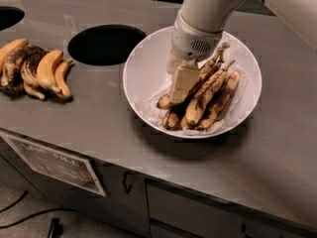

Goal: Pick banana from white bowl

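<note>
The white bowl [143, 68] stands on the grey counter, lined with crinkled paper and holding several overripe bananas. The banana [210, 76], long, slim and brown-streaked, lies on top of the pile with its dark curled stem pointing to the far right. My gripper [181, 89] reaches down into the bowl from above and sits at the left half of that banana, touching it. The white arm hides part of the bowl's far side.
A bunch of plump yellow-and-black bananas [34, 71] lies at the counter's left. A round dark hole [105, 44] opens in the counter between the bunch and the bowl. Another hole [7, 18] is at the far left. Cabinet fronts run below the counter edge.
</note>
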`<state>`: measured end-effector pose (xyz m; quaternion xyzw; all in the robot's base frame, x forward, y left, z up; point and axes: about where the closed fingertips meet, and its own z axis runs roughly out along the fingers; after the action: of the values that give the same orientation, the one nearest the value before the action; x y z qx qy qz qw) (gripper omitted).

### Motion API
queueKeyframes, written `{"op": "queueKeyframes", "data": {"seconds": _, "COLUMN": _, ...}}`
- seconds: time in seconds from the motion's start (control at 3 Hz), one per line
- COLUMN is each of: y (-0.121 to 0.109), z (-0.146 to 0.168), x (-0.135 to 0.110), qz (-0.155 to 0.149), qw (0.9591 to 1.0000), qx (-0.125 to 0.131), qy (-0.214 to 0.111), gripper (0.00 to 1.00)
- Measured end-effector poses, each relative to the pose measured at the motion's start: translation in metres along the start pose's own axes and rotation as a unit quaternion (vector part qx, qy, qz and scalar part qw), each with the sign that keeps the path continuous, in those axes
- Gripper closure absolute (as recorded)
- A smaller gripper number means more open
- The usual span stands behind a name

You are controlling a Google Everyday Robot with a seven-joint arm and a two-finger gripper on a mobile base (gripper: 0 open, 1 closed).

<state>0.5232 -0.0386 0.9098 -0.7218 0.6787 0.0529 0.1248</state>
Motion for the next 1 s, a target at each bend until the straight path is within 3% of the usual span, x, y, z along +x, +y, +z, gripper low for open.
{"op": "queueKeyframes", "data": {"seconds": 1.0, "y": 0.0000, "z": 0.0175, "x": 0.0091, "qz": 0.009, "qw": 0.9998, "qx": -0.013, "qy": -0.007, "gripper": 0.39}}
